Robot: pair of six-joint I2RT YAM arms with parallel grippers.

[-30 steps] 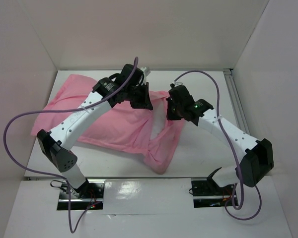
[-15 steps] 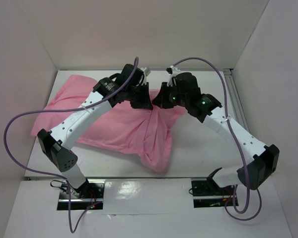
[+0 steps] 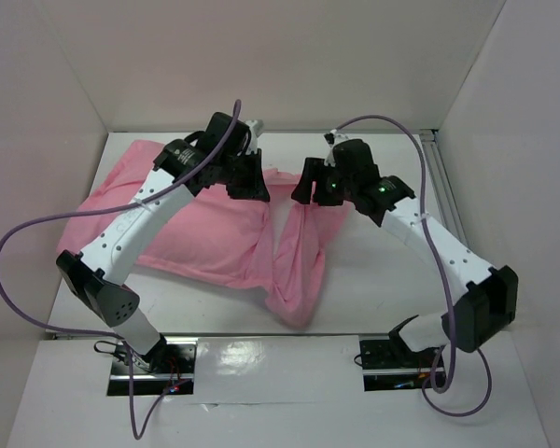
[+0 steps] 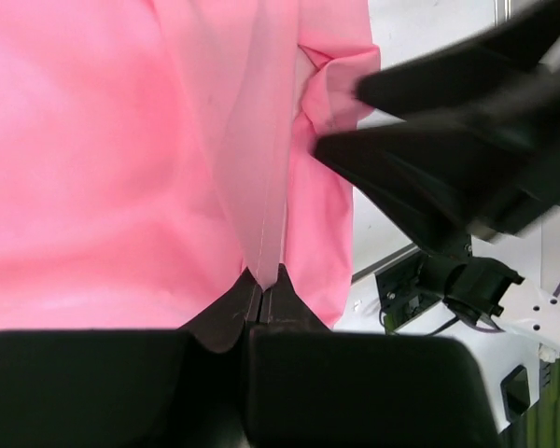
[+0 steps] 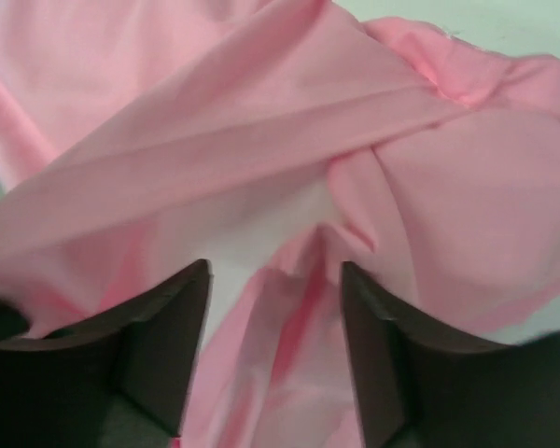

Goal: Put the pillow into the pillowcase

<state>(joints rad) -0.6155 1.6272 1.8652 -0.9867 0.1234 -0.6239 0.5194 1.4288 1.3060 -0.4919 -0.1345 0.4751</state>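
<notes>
Pink pillowcase (image 3: 215, 241) is being pinched tight by left gripper (image 4: 263, 276) mid-pull while right gripper (image 5: 273, 271) is being held open over loose folds, regrasp of the slack end likely being called for.

the left gripper (image 4: 263, 280), black jaws pressed together, pinches a fold of the thin pink fabric pillowcase (image 4: 121, 159); the right gripper (image 4: 341, 117) looms just beside, to the right.

No white pillow shows: the plump pillowcase (image 3: 205, 252) covers whatever fills it. Whether the pale patch (image 5: 252, 224) is pillow or sheen cannot be told. The left arm (image 3: 131, 224) hides a strip of pink, both wrist views crop the fabric, and the right gripper (image 4: 341, 117) is blurred in the left wrist view
</notes>
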